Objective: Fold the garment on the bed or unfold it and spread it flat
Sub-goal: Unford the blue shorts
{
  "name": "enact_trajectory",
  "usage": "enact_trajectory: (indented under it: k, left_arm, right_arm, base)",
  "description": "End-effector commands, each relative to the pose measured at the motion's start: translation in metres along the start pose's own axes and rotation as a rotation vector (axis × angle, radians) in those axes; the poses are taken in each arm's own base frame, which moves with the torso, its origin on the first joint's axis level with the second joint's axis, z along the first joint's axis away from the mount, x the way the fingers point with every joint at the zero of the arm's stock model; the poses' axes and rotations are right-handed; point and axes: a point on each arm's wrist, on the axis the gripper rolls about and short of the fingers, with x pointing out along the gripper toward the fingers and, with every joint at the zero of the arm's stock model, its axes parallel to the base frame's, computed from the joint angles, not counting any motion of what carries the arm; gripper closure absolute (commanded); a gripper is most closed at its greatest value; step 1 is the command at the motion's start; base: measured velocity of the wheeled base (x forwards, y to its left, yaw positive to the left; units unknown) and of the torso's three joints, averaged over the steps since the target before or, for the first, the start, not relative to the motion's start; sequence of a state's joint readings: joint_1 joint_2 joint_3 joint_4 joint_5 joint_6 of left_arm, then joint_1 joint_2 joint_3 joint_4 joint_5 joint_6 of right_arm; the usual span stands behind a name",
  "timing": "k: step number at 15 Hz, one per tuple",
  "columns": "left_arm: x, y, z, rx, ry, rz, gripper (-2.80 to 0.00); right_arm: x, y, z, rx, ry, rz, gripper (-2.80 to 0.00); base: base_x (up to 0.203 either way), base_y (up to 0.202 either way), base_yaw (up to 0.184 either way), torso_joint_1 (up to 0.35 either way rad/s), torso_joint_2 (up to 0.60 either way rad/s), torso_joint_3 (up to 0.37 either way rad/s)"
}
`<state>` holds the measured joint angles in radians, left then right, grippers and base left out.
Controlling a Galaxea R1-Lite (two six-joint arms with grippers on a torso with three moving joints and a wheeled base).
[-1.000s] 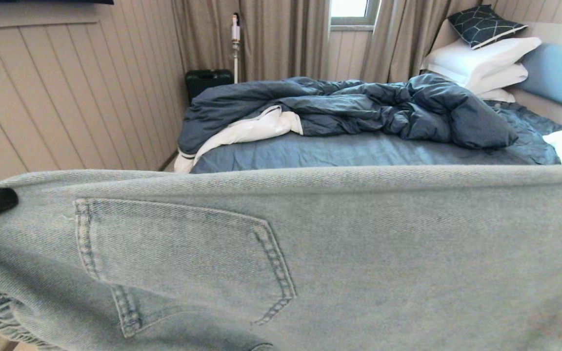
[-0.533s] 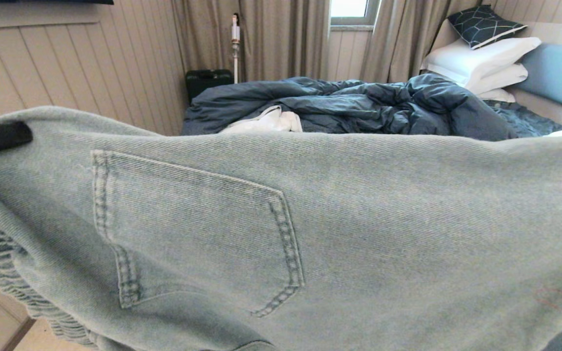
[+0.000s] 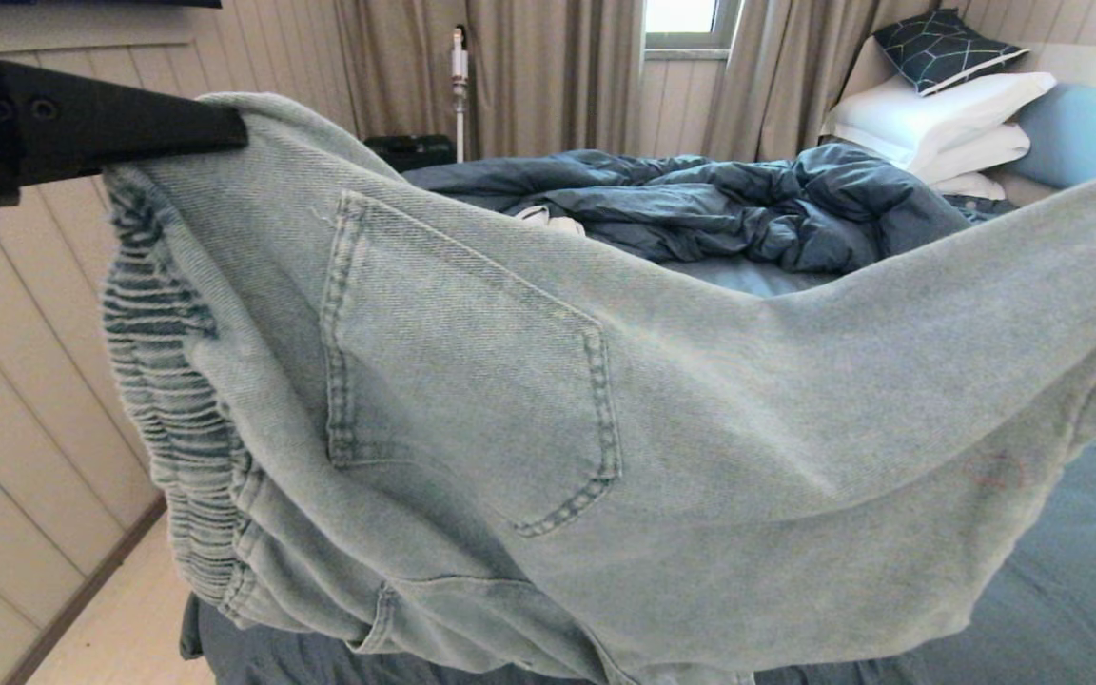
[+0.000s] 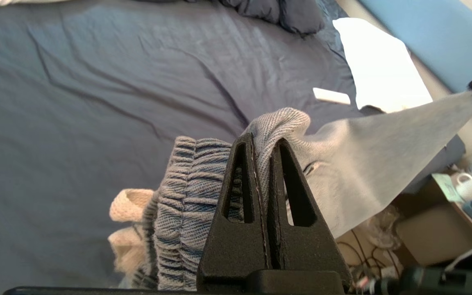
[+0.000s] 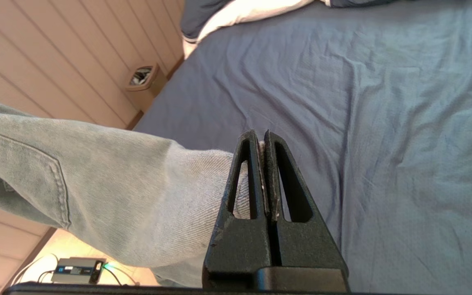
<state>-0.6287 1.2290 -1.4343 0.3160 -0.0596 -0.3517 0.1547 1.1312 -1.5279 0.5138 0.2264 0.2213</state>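
Note:
The pale blue denim shorts hang in the air above the bed, stretched between both grippers, with a patch pocket facing the head camera. My left gripper is high at the upper left, shut on the cloth beside the gathered waistband. Out at the right edge, my right gripper is shut on a leg hem; in the head view it is almost out of frame. The white drawstring dangles below the waistband.
A crumpled dark blue duvet with white lining lies across the far side of the bed. White pillows and a dark patterned cushion lean on the light blue headboard. A panelled wall runs along the left.
Both grippers have lifted the shorts well up. The left end rose most, so the cloth now slopes and the waistband hangs free. The bed sheet shows beneath.

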Motion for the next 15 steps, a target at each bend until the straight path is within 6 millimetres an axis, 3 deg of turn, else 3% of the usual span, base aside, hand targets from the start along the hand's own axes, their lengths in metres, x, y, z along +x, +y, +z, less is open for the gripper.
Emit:
enact_trajectory:
  k: [1, 3, 9, 15]
  left_arm:
    - [0.035, 0.001, 0.004, -0.005, 0.037, 0.014, 0.00]
    - [0.043, -0.003, 0.016, -0.003, 0.006, 0.007, 0.00]
    - [0.044, -0.015, 0.048, 0.002, -0.053, -0.012, 0.00]
    - [0.019, -0.023, 0.067, 0.014, -0.134, -0.040, 0.00]
  right_arm:
    - [0.027, -0.006, 0.003, 0.012, 0.042, -0.013, 0.00]
    - [0.033, -0.006, 0.014, 0.007, 0.019, -0.010, 0.00]
    - [0.030, 0.002, 0.045, 0.003, -0.058, 0.009, 0.00]
    - [0.014, 0.010, 0.059, 0.001, -0.108, 0.020, 0.00]
  base:
    - [0.000, 0.000, 0.000, 0.000, 0.00, 0.000]
    - [0.000, 0.000, 0.000, 0.000, 0.00, 0.000]
    - [0.000, 0.000, 0.000, 0.000, 0.00, 0.000]
    - [0.000, 0.000, 0.000, 0.000, 0.00, 0.000]
